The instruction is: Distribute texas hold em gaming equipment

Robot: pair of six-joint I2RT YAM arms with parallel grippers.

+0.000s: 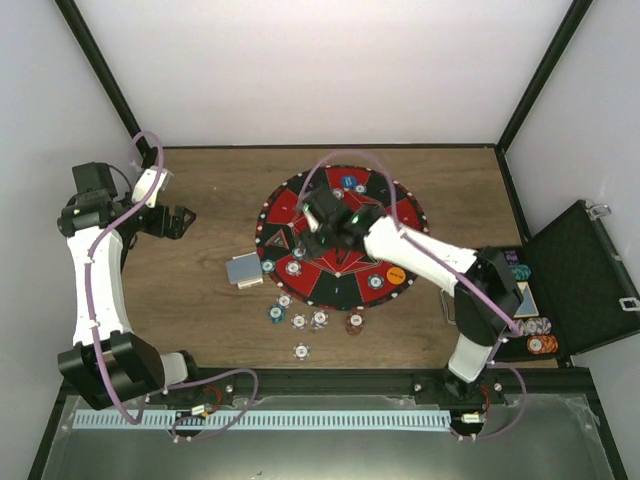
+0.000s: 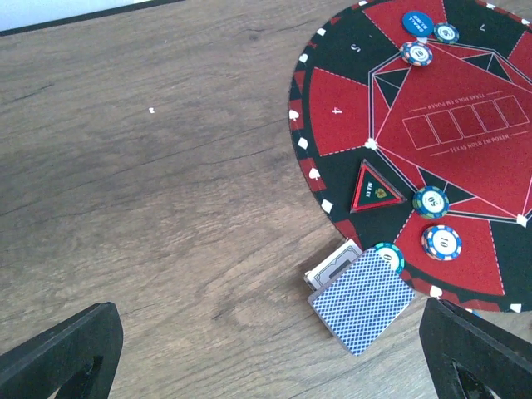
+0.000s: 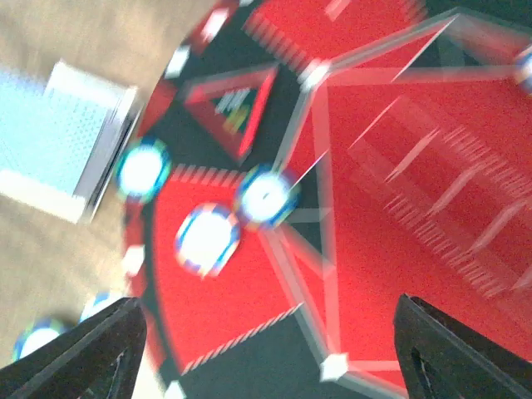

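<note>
The left arm [image 1: 92,285] is folded at the elbow. The left tool [image 1: 181,222] points right, jaws wide apart, empty. The right arm [image 1: 425,255] extends forward-left. The right tool [image 1: 328,233] points downward, jaws apart, empty.

Top camera overlooks the whole table [image 1: 200,300]; both close, downward wrist cameras share the playing cards [image 2: 362,301] and mat [image 2: 449,183].

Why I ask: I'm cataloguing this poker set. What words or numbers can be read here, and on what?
"TEXAS HOLD EM POKER": centre of the round mat, by the card boxes.
"ALL IN": triangular marker on the mat.
"4" and "5": mat segments near its rim.
Blue button disc: white lettering, too small to read.
Right wrist view: too blurred to read anything.
</note>
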